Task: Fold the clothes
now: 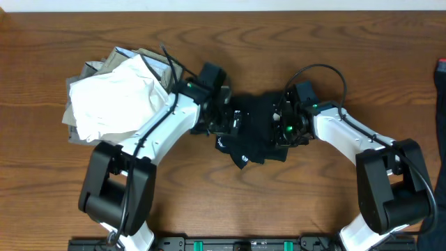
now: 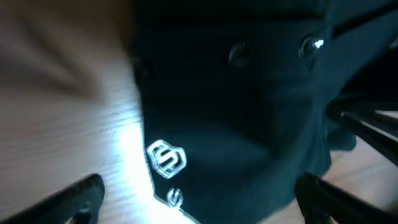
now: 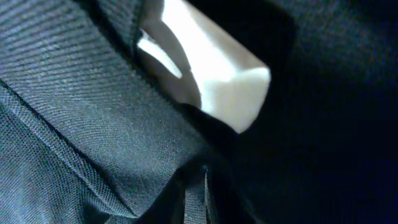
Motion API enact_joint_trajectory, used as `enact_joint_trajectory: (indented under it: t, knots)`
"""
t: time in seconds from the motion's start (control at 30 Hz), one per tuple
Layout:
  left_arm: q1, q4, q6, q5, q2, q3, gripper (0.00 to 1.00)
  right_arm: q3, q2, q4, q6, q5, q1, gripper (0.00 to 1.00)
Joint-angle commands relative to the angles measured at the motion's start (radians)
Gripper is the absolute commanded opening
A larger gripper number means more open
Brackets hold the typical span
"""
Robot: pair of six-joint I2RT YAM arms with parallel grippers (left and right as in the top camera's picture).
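Note:
The black T-shirt (image 1: 254, 132) lies bunched on the wooden table between my two grippers. My left gripper (image 1: 226, 120) is at its left edge. In the left wrist view the two fingertips (image 2: 208, 202) stand wide apart, open, either side of the shirt's edge (image 2: 249, 124), which carries small white marks (image 2: 166, 158). My right gripper (image 1: 284, 127) is pressed into the shirt's right side. The right wrist view is filled with black fabric (image 3: 93, 112) and a white label (image 3: 205, 68). Folds gather at the jaws and the fingertips show at the bottom edge.
A pile of white and grey clothes (image 1: 111, 94) lies at the left of the table, beside the left arm. Bare wood table (image 1: 313, 195) lies in front and behind. A dark object (image 1: 440, 70) sits at the right edge.

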Motion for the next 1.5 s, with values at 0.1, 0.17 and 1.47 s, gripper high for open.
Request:
enact_joint_trajectory:
  t: [0.1,0.17,1.47]
  knots:
    - [-0.006,0.017,-0.009,0.079,0.037,-0.094,0.57,-0.034,0.057,-0.027,0.017,0.158,-0.013,0.14]
    - [-0.006,0.016,-0.006,0.072,0.052,-0.109,0.25,-0.034,0.057,-0.021,0.017,0.158,-0.013,0.14]
    - [0.075,0.272,-0.063,0.458,0.199,-0.124,0.98,-0.034,0.057,-0.090,-0.003,0.164,-0.072,0.23]
